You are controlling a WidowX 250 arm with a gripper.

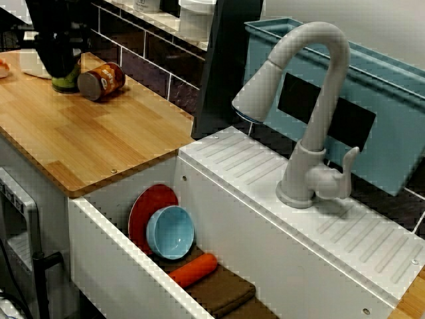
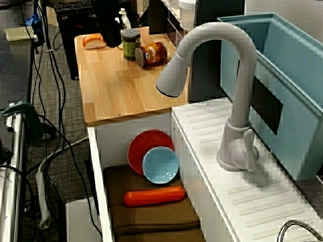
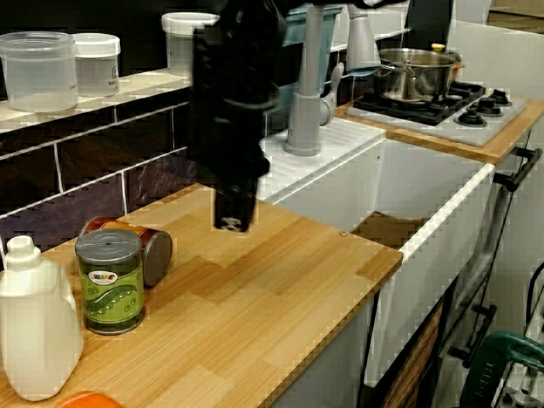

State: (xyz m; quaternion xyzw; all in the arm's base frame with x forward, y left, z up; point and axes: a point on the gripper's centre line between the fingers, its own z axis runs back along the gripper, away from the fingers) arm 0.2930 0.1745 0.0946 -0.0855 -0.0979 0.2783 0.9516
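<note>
Ok, status: gripper (image 3: 233,223) hangs tip-down over the wood counter (image 3: 280,289), clear of the surface. Jaws: can't tell, whole tool is dark in every view and no gap shows.

Nearest items are 2 cans, just left of it in the counter-end view. Green can (image 3: 110,280) is upright on the near side. Brown can (image 3: 155,252) lies on its side right behind the green one; touching or just apart, can't tell. Gripper touches neither in that view.

White bottle (image 3: 34,327) stands just left of the green can. Orange item (image 3: 85,400) is at the near-left edge, mostly cut off.

View from above the sink: sink (image 2: 96,166) has a red plate (image 2: 144,143) leaning on the wall nearest the counter, w/ a blue bowl (image 2: 160,165) leaning against it. Orange carrot-like piece (image 2: 154,196) lies on a brown cloth (image 2: 151,217). Faucet (image 2: 237,75) is on the drainboard, right of the sink. Pot (image 3: 414,75) sits on the stove, far right.
</note>
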